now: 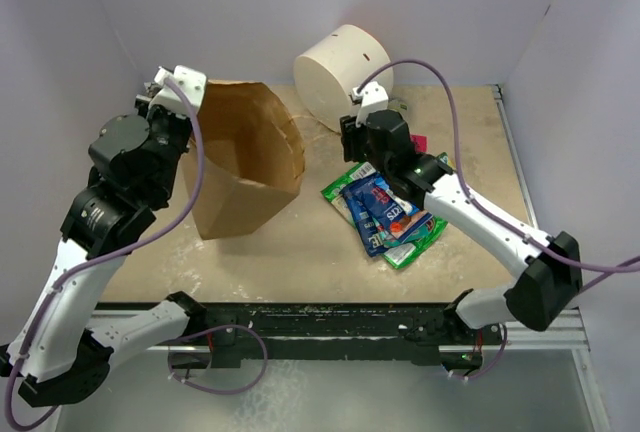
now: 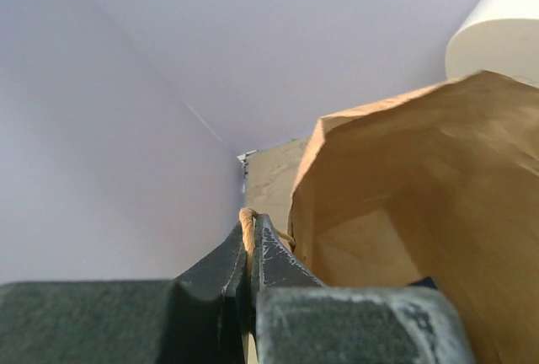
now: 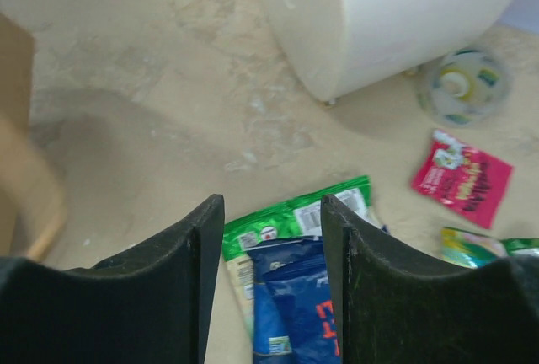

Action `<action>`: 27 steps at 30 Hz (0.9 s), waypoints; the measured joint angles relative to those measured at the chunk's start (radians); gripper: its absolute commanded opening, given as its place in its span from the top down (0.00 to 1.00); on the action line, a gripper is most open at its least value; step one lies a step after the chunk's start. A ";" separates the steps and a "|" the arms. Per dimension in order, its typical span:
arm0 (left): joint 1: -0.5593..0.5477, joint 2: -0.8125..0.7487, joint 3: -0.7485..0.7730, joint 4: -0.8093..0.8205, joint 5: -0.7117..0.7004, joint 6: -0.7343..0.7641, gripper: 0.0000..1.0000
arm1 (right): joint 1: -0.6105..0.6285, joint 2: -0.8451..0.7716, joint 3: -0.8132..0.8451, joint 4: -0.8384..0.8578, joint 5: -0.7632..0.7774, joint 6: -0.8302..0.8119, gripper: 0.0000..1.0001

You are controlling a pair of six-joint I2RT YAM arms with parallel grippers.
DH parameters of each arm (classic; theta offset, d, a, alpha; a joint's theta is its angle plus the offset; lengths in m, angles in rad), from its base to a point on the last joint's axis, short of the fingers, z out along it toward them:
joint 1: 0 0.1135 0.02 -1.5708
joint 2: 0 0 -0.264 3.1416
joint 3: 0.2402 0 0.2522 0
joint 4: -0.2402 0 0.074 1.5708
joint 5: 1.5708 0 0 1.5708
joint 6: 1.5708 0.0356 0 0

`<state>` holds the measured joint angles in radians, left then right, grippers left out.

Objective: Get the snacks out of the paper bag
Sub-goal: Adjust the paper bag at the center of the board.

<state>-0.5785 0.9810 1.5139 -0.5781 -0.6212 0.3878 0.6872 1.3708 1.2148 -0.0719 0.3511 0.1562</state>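
- The snacks [image 1: 378,208] lie on the table [image 1: 300,262], right of the bag: green and blue packets overlap in a loose heap; a red packet [image 3: 461,177] lies apart, nearer the cylinder [image 1: 340,72].
- The bag [image 1: 245,152] stands open on the left, apart from the heap; from the left wrist we see mostly bare paper inside; a dark blue sliver low down may be one more packet, but we cannot tell.
- The left gripper [image 2: 251,229] is clamped tight on the bag's handle [image 2: 246,215].
- The right gripper [image 3: 271,212] hovers over the heap, its fingers partly spread with nothing between them.
- We judge the task nearly done: several packets are out; what is left is to check the bag for a last one.
- A tape roll [image 3: 463,86] sits beside the cylinder.
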 measured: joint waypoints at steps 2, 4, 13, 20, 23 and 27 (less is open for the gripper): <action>0.000 -0.019 -0.007 0.010 -0.017 0.018 1.00 | 0.006 0.039 0.019 -0.012 -0.034 0.032 0.46; 0.000 -0.037 -0.010 0.025 -0.040 0.037 1.00 | 0.016 0.069 0.036 -0.027 -0.058 0.058 0.45; 0.000 -0.078 -0.081 0.126 0.021 0.160 1.00 | 0.205 0.176 0.090 -0.019 -0.139 0.130 0.43; 0.000 0.062 -0.065 0.025 0.503 0.079 1.00 | 0.229 0.189 -0.010 0.033 -0.198 0.173 0.41; 0.000 0.106 -0.089 0.010 0.678 -0.024 1.00 | 0.224 0.168 -0.069 0.031 -0.192 0.179 0.41; 0.000 0.110 -0.134 0.002 0.844 -0.183 1.00 | 0.222 0.078 -0.159 0.001 -0.177 0.203 0.41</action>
<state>-0.5785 1.0908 1.3804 -0.5766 0.2230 0.2050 0.9096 1.4490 1.0561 -0.0711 0.1738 0.3592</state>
